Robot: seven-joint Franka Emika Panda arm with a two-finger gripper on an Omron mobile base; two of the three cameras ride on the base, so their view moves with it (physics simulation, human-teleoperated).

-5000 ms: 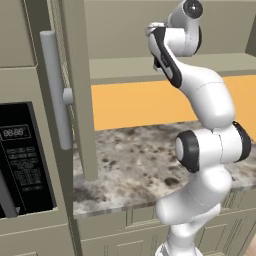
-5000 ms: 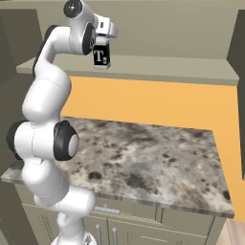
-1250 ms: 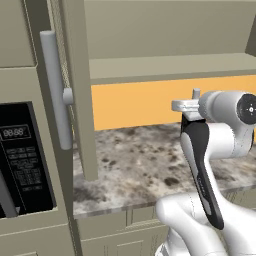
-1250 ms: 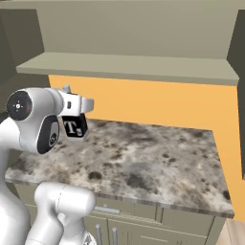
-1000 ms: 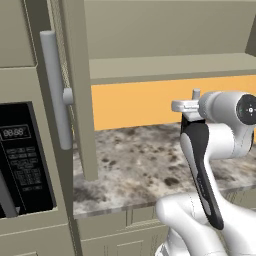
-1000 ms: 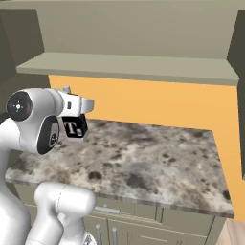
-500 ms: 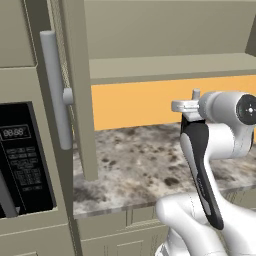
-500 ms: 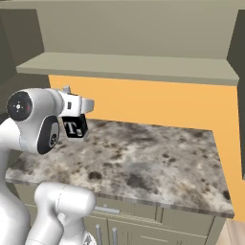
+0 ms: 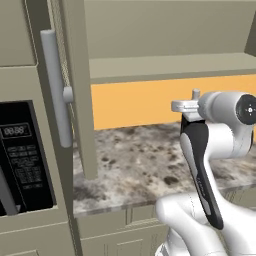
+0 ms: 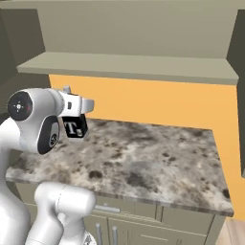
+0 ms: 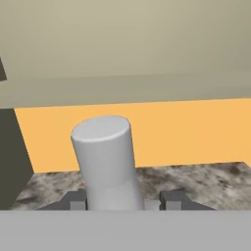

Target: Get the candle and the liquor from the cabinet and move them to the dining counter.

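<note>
The robot's claw (image 11: 122, 202) was closed round the clear glass liquor bottle with a black label (image 10: 75, 128), held above the mottled marble worktop (image 10: 143, 158); only delivery remained.

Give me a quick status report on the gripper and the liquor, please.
Gripper shut on the liquor, bottle held above the marble worktop. Cabinet open above. Nothing in the way.
</note>
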